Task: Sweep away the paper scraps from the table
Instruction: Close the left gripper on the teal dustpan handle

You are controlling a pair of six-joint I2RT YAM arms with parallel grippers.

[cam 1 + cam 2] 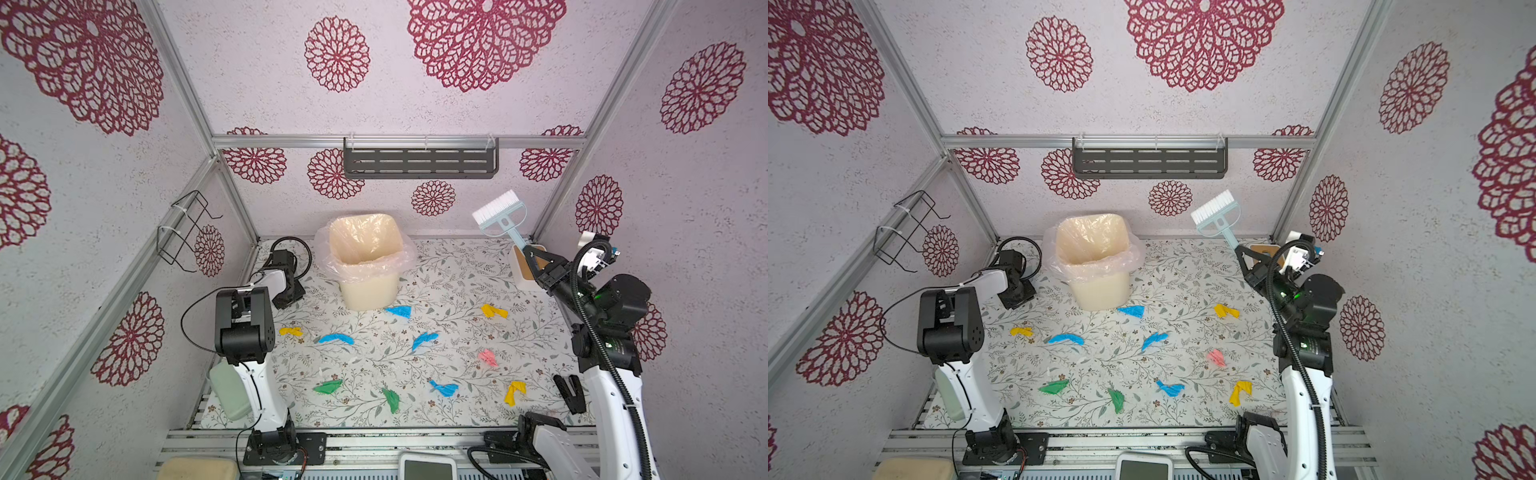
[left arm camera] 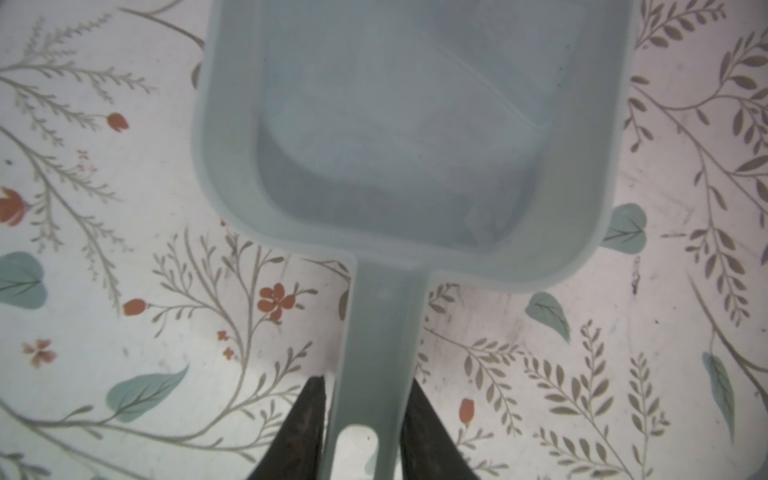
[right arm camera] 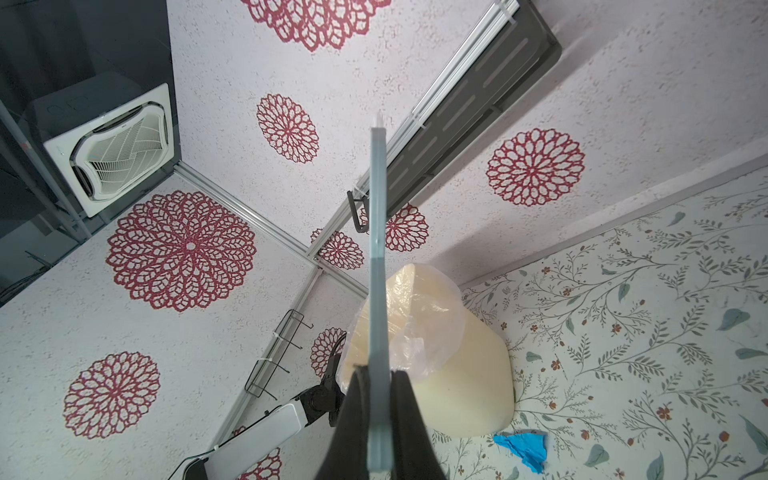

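Observation:
Several paper scraps lie spread over the table [image 1: 374, 361]: blue [image 1: 399, 311], yellow [image 1: 493, 311], pink [image 1: 488, 357] and green [image 1: 328, 387] ones. My right gripper [image 1: 534, 253] [image 3: 379, 370], raised at the back right, is shut on the handle of a pale blue brush [image 1: 498, 212] [image 3: 378, 249] whose white bristles point up towards the back wall. My left gripper [image 2: 368, 382] is closing on the handle of a pale blue dustpan [image 2: 415, 145], one finger on each side. In both top views that gripper [image 1: 291, 297] sits low at the back left, and the dustpan is partly hidden under the arm.
A cream bin [image 1: 365, 266] with a clear liner stands at the back middle. A white holder [image 1: 524, 270] is in the back right corner. A black clip [image 1: 569, 392] lies front right. The dustpan sits by the left arm.

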